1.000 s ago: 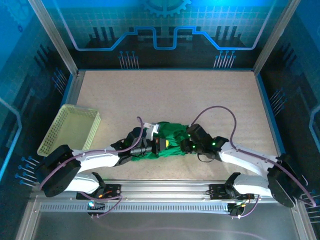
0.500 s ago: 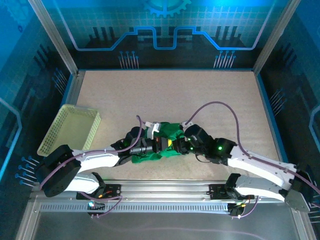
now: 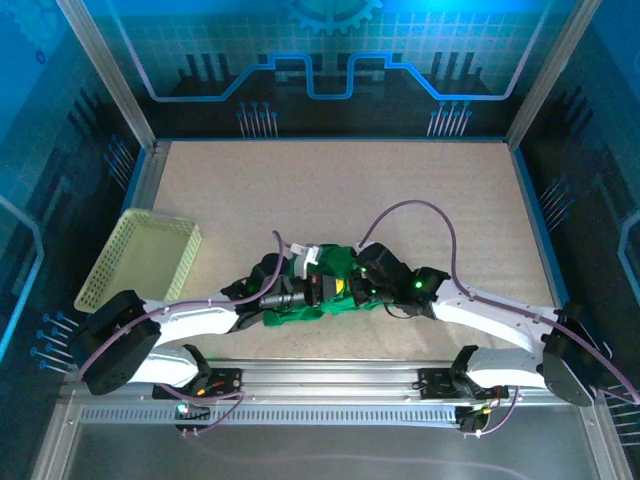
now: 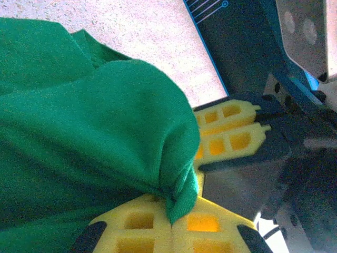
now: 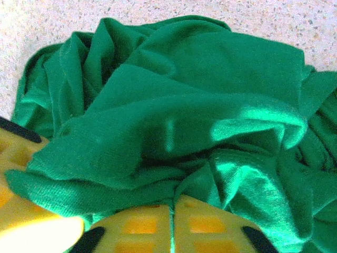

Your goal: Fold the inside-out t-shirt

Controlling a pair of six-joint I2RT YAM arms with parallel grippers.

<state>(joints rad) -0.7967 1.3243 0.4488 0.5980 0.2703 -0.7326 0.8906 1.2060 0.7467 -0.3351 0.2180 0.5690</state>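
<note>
Position: the t-shirt (image 3: 336,292) lies in a crumpled heap on the table (image 3: 340,190), toward the near edge and roughly midway between the two arms. It is bunched, not spread, and no sleeve, hem or collar can be told apart. Folding proper has not begun.

Left gripper (image 4: 171,211): the yellow fingers are pressed together with a tuck of green cloth pinched in the seam between them. The cloth drapes over and past the tips.

Right gripper (image 5: 172,206): the fingers are likewise closed, with a ridge of cloth drawn down into the join — judged a grip, though how much fabric is caught cannot be made out.

Arrangement: in the overhead view the two grippers meet close together over the heap, each reaching in from its own side. Judged reason: two holds taken on one bundle let the arms draw apart and open the shirt out flat, which must come before any fold.

Other items: a pale perforated basket (image 3: 150,258) sits at the left edge of the table, well apart from the cloth — not involved.

Risk: with the holds this close, both may sit on the same layer, and pulling would stretch the cloth rather than spread it.
</note>
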